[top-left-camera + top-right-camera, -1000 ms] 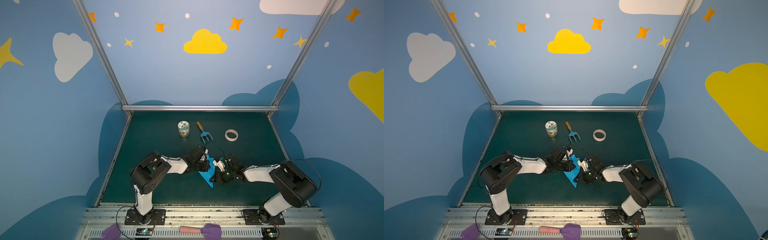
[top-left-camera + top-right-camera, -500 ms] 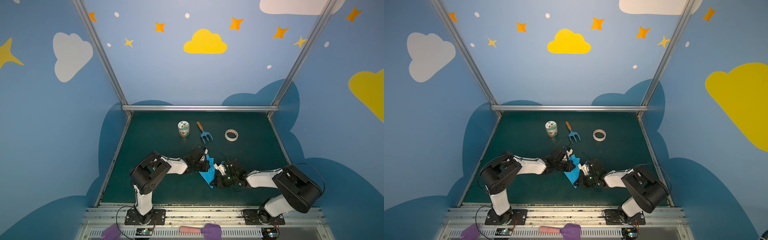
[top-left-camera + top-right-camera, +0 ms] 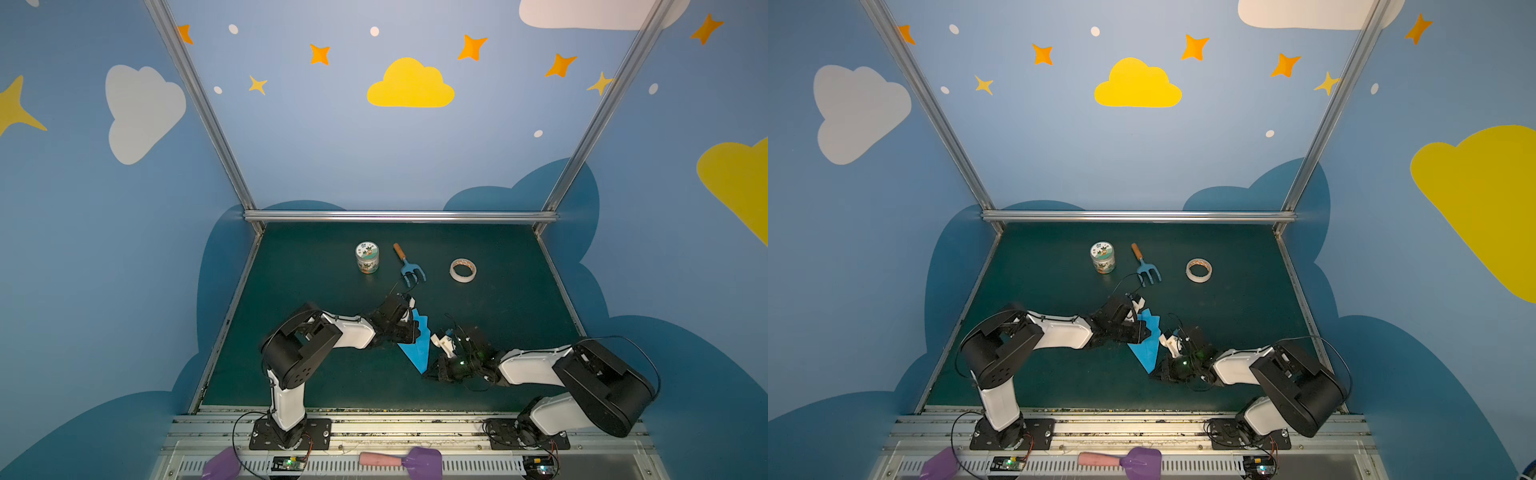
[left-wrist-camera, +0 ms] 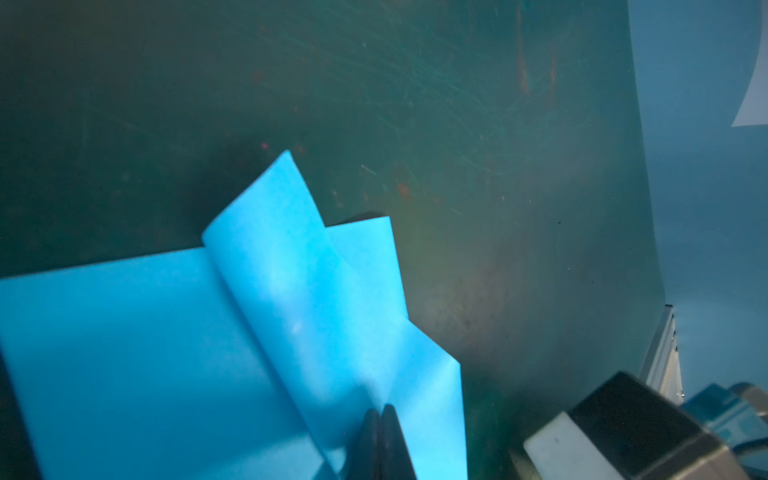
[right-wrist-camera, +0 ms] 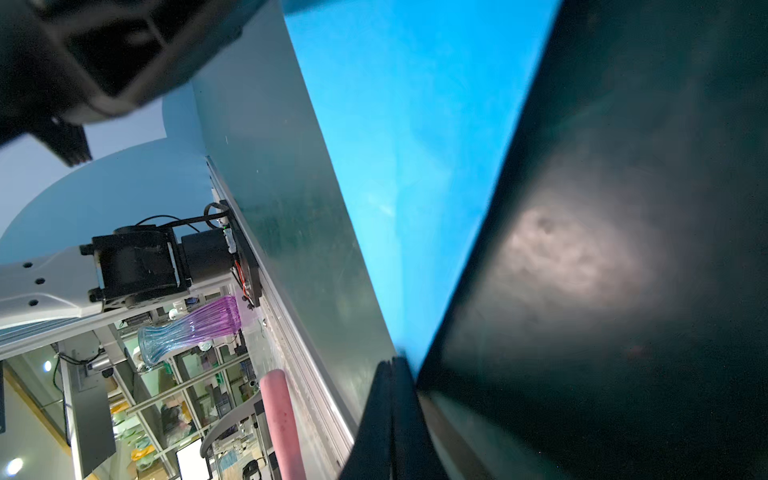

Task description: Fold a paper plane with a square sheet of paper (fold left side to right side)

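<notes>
Pressing paper [image 3: 417, 349] flat | left pincer [image 4: 380, 415] together on far end | right pincer [image 5: 392, 368] together at near tip | risk: curled flap [image 4: 270, 232] springs open if pincers slide

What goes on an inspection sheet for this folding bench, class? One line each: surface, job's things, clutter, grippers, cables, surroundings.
Surface: dark green mat, scratched.
Job's things: sky-blue paper plane, part-folded, pointed, between the arms; one flap curls up.
Clutter: jar, blue hand fork, tape roll at the back, clear of the paper.
Grippers: left gripper shut, resting on the paper; right gripper shut at its point.
Cables: black loops at wrists and bases.
Surroundings: blue cloud-and-star walls, aluminium frame, purple scoop on front rail.
</notes>
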Controlling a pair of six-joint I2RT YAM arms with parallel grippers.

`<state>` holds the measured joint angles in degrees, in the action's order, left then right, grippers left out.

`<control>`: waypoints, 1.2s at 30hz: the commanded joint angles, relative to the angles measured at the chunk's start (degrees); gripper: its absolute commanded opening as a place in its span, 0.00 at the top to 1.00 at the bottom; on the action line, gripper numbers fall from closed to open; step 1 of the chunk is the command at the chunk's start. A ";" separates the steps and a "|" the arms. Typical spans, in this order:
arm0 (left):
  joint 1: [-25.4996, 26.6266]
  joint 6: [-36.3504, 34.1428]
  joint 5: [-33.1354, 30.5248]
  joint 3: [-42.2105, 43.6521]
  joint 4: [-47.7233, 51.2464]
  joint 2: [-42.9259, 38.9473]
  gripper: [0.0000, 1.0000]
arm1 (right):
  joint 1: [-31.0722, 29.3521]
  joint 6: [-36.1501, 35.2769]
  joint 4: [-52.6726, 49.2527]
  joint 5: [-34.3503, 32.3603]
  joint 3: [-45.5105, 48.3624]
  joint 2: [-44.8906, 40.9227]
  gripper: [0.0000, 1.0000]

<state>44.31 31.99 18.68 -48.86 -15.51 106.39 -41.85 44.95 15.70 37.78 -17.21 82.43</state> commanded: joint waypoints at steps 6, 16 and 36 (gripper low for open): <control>-0.11 0.24 -3.82 2.71 7.07 2.29 0.96 | 1.78 -2.54 -25.81 -4.15 -1.40 -10.75 1.00; -0.03 0.44 -3.56 2.64 6.80 2.42 0.96 | 3.54 -4.10 -28.89 -5.22 -15.06 -10.06 1.00; -1.02 0.54 -3.34 1.67 7.70 2.30 0.96 | 1.17 -1.00 -13.61 -7.34 -8.39 10.54 1.00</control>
<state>44.23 32.84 18.68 -48.53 -16.10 106.37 -39.70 43.22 6.24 35.86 -28.73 89.60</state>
